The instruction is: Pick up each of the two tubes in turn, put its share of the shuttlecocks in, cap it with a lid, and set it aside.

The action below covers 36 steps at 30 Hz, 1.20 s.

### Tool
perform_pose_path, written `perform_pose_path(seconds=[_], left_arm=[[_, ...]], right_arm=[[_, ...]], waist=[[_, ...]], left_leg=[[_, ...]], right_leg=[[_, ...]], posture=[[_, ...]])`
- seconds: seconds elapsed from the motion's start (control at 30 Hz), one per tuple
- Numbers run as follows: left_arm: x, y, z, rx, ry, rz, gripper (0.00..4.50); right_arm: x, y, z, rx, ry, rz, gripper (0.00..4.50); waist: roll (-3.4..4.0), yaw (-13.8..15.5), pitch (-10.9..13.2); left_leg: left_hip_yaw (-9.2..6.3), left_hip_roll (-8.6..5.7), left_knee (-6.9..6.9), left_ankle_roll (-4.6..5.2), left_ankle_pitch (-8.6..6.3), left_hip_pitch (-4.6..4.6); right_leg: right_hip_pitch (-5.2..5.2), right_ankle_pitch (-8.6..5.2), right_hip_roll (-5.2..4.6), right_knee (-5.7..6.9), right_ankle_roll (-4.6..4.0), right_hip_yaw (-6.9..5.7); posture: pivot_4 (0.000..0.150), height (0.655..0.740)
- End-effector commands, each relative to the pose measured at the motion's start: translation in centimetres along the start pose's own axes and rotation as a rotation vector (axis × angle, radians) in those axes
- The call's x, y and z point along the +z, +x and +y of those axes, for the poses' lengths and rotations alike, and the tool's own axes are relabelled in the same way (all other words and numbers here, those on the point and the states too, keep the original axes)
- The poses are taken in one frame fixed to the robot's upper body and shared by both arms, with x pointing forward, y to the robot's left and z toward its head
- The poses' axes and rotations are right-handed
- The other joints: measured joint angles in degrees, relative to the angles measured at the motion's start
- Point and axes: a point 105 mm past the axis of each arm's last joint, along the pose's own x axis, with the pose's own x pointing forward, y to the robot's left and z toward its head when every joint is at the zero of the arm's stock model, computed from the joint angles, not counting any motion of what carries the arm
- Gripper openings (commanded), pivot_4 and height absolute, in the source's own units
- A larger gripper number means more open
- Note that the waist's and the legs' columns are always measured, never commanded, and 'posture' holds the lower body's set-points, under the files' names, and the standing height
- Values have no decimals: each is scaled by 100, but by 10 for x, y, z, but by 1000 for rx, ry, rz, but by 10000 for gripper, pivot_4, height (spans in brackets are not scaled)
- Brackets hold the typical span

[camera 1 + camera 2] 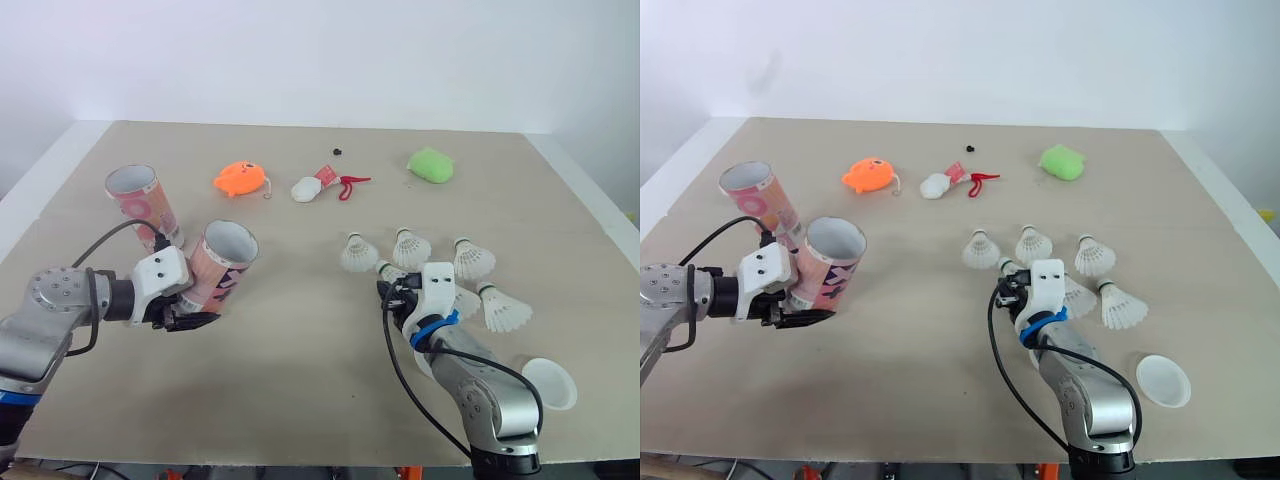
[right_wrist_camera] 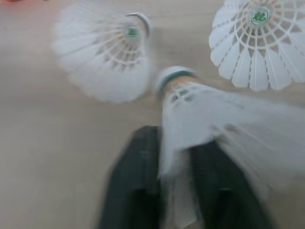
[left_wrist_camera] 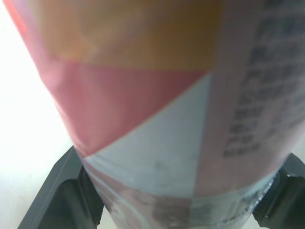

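Observation:
My left gripper (image 1: 186, 316) is shut on the lower end of a pink patterned tube (image 1: 224, 262), which tilts with its open mouth up and toward the right. The left wrist view has that tube (image 3: 157, 119) pressed between both fingers (image 3: 66, 191). A second open tube (image 1: 143, 203) stands upright just behind it. My right gripper (image 1: 392, 287) is shut on the skirt of a white shuttlecock (image 2: 183, 100), cork end pointing away from the wrist. Several more shuttlecocks (image 1: 410, 248) lie around it. A white lid (image 1: 550, 384) rests near the table's front right edge.
At the back of the table (image 1: 300, 370) lie an orange toy (image 1: 240, 179), a white and red toy (image 1: 318, 186), a green toy (image 1: 431, 165) and a small black bit (image 1: 337, 152). Bare tabletop separates the two arms.

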Motion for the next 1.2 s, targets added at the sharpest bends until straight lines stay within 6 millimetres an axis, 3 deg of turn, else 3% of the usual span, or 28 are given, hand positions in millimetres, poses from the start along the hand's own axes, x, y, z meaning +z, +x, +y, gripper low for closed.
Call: perform_pose_path(seconds=[0.03,0.4,0.6,0.73,0.8,0.97,1.1,1.2], left_arm=[[10,-4,2,14,37,-21,33721],[-1,-3,0,-27,46,66,33721],[-12,-1,-1,-63,68,155,33721],[-13,5,3,-81,95,192,33721],[-13,8,4,-93,102,205,33721],[-14,14,7,-120,118,233,33721],[-13,15,9,-119,123,231,33721],[-12,14,7,-117,119,227,33721]], right_arm=[[5,-2,-2,-9,4,-27,557],[16,-13,5,57,-15,-76,557],[45,-34,48,363,-104,-220,557],[74,-51,79,637,-267,-356,557],[79,-53,87,734,-354,-376,557],[87,-35,127,1021,-666,-348,557],[85,-20,150,1113,-789,-345,557],[76,-12,155,1143,-884,-323,557]], waist=[[0,0,0],[1,0,0],[2,-1,1],[7,-1,4],[7,1,4],[26,-9,15],[20,12,10],[23,9,11]], left_leg=[[0,0,0,0,0,0],[0,-1,-2,0,0,-1],[0,-1,-2,0,0,0],[1,0,-1,0,0,3],[2,-1,4,7,4,5],[12,-3,7,27,19,30],[2,3,4,38,26,39],[3,8,4,37,27,35]], right_leg=[[0,0,0,0,0,0],[0,-2,-1,0,1,1],[0,-2,2,0,1,1],[2,-1,5,0,2,1],[5,7,10,0,3,4],[15,26,18,-1,-35,11],[29,24,37,-1,-41,6],[25,24,43,3,-42,11]], posture=[[1500,7400],[1500,7400],[1500,7400],[1500,7400],[1500,7400],[1500,7400],[1500,7400],[1500,7400]])
